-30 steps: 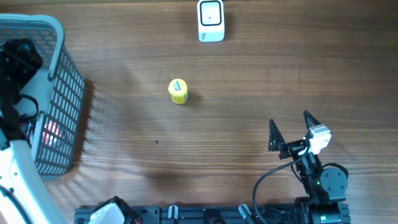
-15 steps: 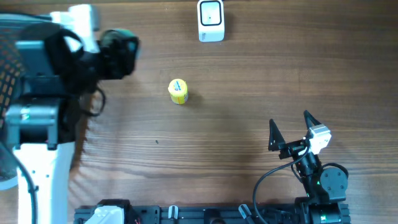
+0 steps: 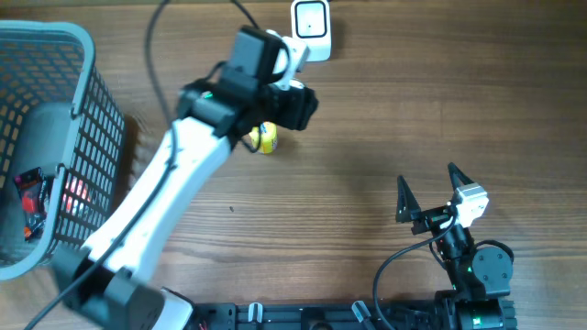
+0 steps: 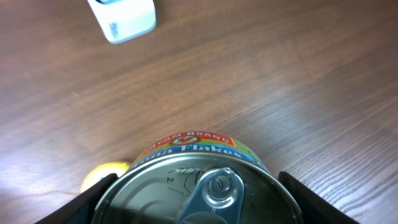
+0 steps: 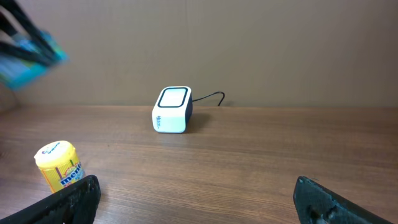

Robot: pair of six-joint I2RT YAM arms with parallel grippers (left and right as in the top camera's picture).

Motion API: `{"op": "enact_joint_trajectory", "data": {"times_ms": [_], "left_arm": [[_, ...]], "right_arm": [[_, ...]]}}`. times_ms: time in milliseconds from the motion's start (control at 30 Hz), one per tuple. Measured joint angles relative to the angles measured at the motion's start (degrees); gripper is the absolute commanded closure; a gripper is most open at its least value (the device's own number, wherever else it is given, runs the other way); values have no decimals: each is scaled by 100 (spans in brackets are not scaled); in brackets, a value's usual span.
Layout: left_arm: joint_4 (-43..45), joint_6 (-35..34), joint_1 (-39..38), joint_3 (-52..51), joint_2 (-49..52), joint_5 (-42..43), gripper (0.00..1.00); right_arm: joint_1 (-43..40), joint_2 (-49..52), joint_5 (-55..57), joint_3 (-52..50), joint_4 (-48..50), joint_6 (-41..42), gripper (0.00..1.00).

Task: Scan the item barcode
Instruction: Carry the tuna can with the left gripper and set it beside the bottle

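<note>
My left gripper [image 4: 198,202]: clamped on a can [image 4: 193,171], one finger against each side, pull-tab lid facing the wrist camera.
Can, by view: the left wrist view shows its lid and label. The overhead view hides it under my arm. The right wrist view gives only a teal blur [image 5: 28,55] high at the left.
My right gripper [image 3: 428,189]: jaws wide apart, nothing between them, near the front edge.
Scanner [image 3: 311,30]: at the table's far edge, just beyond the can, cable trailing behind it.
Yellow tub [image 3: 265,137]: upright just beside my left gripper.
Basket [image 3: 92,137]: at the left edge, well apart.
Table [image 3: 385,101]: dark wood, bare between my two arms.
</note>
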Motion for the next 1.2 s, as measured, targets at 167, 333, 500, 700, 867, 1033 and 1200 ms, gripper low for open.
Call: {"op": "enact_joint_trajectory", "data": {"times_ms": [167,333,500,700,867,1033,1200], "left_arm": [[409,-833,-369,0,859,-203,32],[490,-2124,-750,0,1440,-848,33],[509,-3036,-1097,0,1714,-1375,32],[455,-3705,-1298,0,2162,-1759,25],[634,-3869,-1281,0,2730,-2133,27],[1086,-3908,-1152,17,2870,-2260,20],[1202,-3954,-1141,17,2885,-2280,0]], "right_arm": [[0,0,0,0,0,0,0],[0,0,0,0,0,0,0],[0,0,0,0,0,0,0],[0,0,0,0,0,0,0],[0,0,0,0,0,0,0],[0,0,0,0,0,0,0],[0,0,0,0,0,0,0]]}}
